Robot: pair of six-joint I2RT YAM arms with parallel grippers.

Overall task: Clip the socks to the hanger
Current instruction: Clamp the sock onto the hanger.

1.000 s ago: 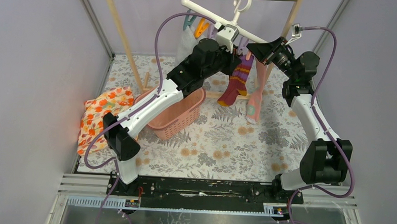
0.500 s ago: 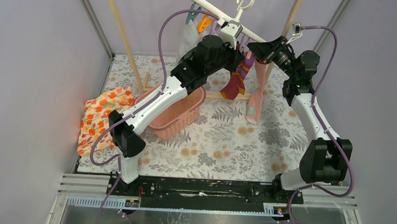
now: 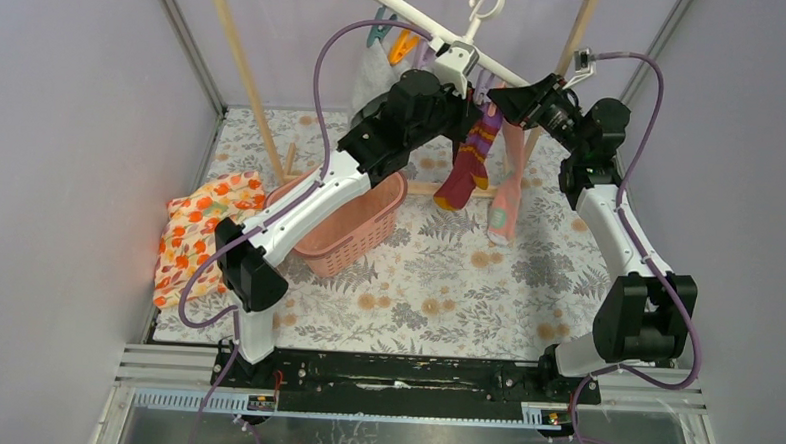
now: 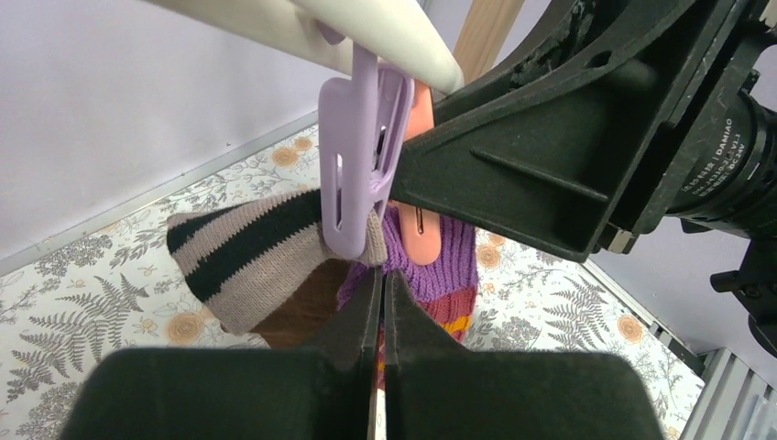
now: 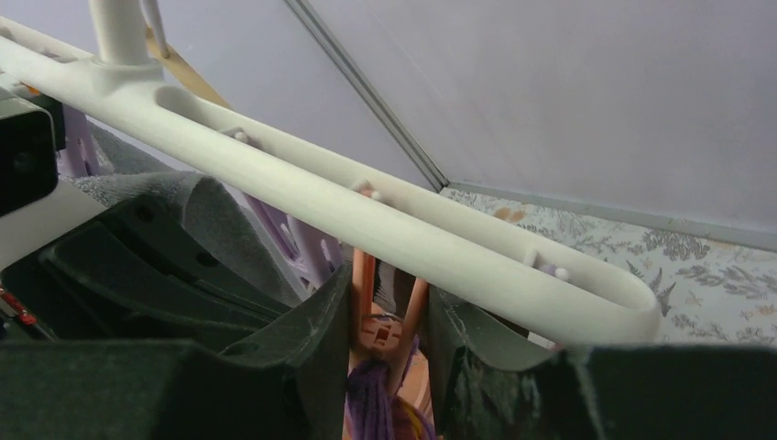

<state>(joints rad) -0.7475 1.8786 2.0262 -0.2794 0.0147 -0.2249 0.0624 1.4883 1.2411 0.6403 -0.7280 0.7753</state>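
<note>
L gripper (image 4: 383, 280) is sitting pinched fully shut just under purple clip (image 4: 355, 174); can't tell if any fabric's caught. R gripper (image 5: 389, 289) is standing part-open, fingers (image 5: 316, 339) straddling orange clip (image 5: 376, 335) w/ small gaps either side. I'm seeing the purple sock (image 3: 475, 146) hanging below the hanger (image 3: 410, 14) bar at that clip, btwn brown sock (image 4: 247, 261) and pink sock (image 3: 505, 202).

Hanger bar (image 5: 366, 215) close above right gripper (image 5: 389, 321); left gripper (image 4: 380, 286) crowds beside.
</note>
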